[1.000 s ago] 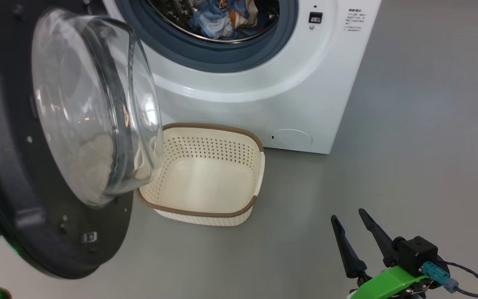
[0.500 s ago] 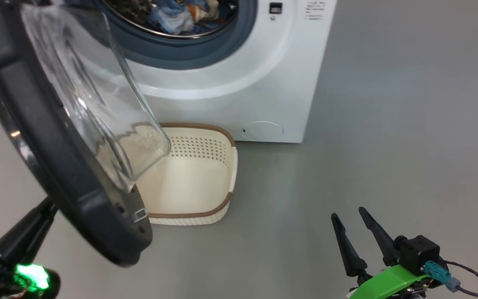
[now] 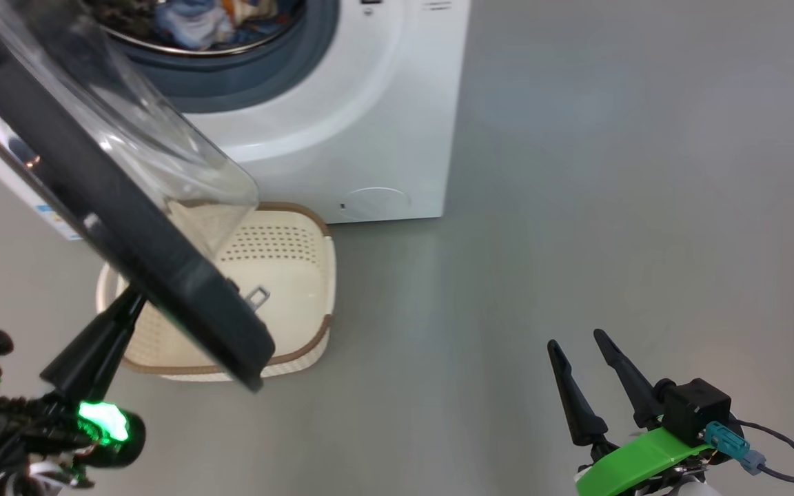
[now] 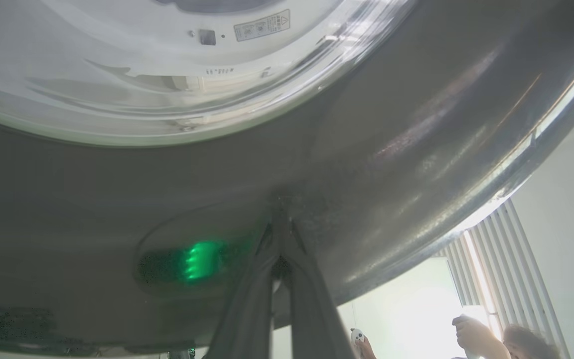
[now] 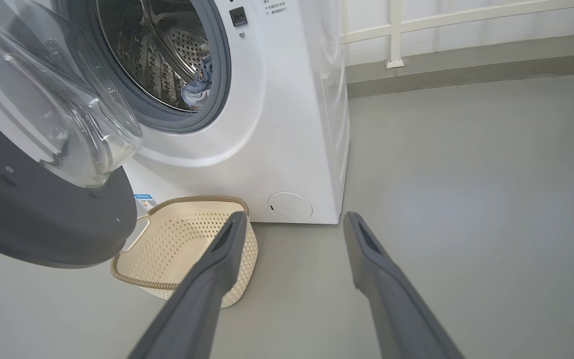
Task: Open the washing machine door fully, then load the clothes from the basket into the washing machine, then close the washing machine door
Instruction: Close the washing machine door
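door: large round washing machine door [image 3: 163, 275], glossy black rim, clear glass bowl; stands part-swung out at an angle from the opening, lower edge close by the basket.
machine: big white front-loading washing machine [image 3: 369, 103], sits on the floor, drum mouth uncovered.
clothes: light-blue printed clothes [image 3: 197, 17], lying inside the steel drum [image 5: 167, 55].
basket: cream perforated plastic basket [image 3: 280, 241], brown rim, on the floor just in front of the machine.
left arm: left gripper [image 4: 279, 224], fingers pressed together with nothing between them, tips against the door's black outer face.
right arm: right gripper [image 3: 576, 341], fingers spread wide, holding nothing, well apart from the basket.
floor: smooth grey floor [image 3: 611, 172], slight sheen.
room: white wall [image 5: 466, 35] with a white rail [image 5: 395, 30], grey skirting band [image 5: 466, 57]; bright vertical blinds [image 4: 491, 249]; a person's hand [image 4: 469, 331] beyond the door edge.
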Tool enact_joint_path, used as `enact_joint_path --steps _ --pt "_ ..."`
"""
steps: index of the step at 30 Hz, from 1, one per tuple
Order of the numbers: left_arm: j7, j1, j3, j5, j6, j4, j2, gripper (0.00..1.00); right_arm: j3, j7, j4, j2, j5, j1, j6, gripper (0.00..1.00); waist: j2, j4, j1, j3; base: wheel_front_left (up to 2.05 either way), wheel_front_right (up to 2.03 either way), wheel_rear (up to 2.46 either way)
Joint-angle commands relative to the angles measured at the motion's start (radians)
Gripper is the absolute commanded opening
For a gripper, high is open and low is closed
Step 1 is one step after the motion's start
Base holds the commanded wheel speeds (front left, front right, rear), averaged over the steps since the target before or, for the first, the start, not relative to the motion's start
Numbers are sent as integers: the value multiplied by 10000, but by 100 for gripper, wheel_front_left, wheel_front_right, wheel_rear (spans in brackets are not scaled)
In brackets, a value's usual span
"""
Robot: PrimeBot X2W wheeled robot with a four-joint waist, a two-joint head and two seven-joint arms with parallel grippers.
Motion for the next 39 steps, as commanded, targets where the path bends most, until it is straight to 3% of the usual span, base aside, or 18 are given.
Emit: enact_joint_path --steps 1,11,21,39 --pt "-53 -422 93 -108 -89 -141 142 0 306 -49 -234 62 167 -180 62 100 0 -418 0 156 0 0 0" --pt "-962 -1285 -293 -164 -378 360 139 0 401 -49 -291 62 361 -245 62 100 0 -1436 0 391 0 0 0" --pt "-1907 -2562 -89 156 -461 813 138 0 484 -49 -362 62 544 -340 62 100 0 -2185 0 731 0 0 0" --pt "-2517 -2231 110 410 -465 1003 137 0 168 -49 -325 62 551 -344 62 100 0 -1934 0 295 0 0 0"
